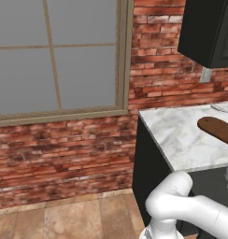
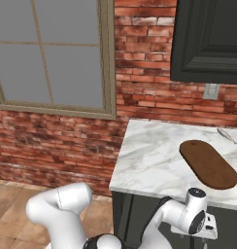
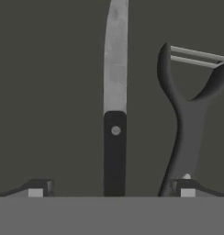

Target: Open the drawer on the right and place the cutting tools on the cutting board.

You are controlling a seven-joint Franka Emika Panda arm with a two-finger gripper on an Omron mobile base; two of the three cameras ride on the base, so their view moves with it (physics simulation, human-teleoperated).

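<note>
The gripper hangs wide open and empty over the knife on the drawer floor – with the peeler just beside it, a slightly off descent could snag that instead, and the cutting board waits up on the counter.

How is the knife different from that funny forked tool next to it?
The knife is straight, with a black handle and a long silver-grey blade; the peeler is all dark grey and curvy. The knife tapers to a narrow end, while the peeler splits into a fork holding a thin metal blade across it. Both lie flat, side by side.
</note>
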